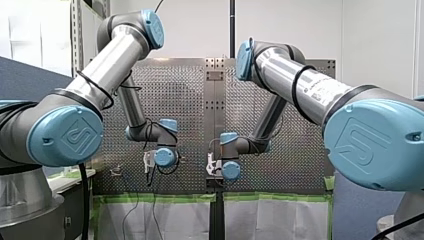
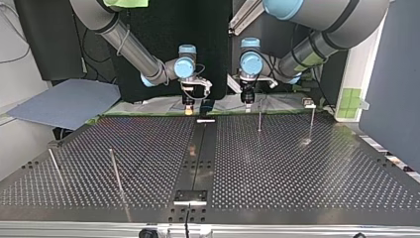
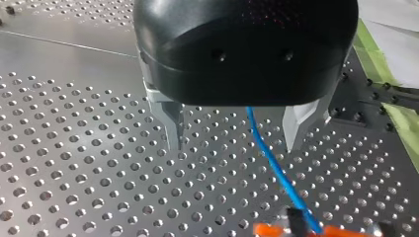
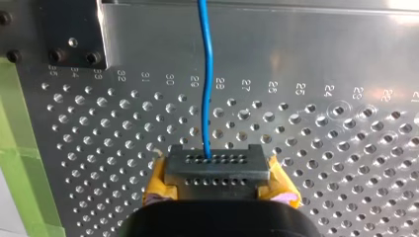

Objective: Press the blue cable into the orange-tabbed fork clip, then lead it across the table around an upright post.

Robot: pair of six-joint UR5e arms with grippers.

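In the left wrist view my left gripper (image 3: pixel 237 133) is open. Its two metal fingers (image 3: pixel 173 123) hover just over the perforated plate. The blue cable (image 3: pixel 276 168) runs out from under the black body, passes between the fingers without touching them, and reaches the orange-tabbed fork clip (image 3: pixel 296 229) ahead. In the right wrist view my right gripper (image 4: pixel 213 173), with yellow pads, is shut on a dark block holding the blue cable (image 4: pixel 206 74), which leads straight away from it over the plate. In the top view both grippers, left (image 2: pixel 247 101) and right (image 2: pixel 188 106), hang at the table's far edge.
Thin upright posts stand on the table: two at the top view's right (image 2: pixel 259 121) (image 2: pixel 312 121), two at its left (image 2: pixel 116 171) (image 2: pixel 55 166). Green tape (image 4: pixel 20 163) edges the plate beside my right gripper. A dark centre strip (image 2: pixel 198 158) splits the table.
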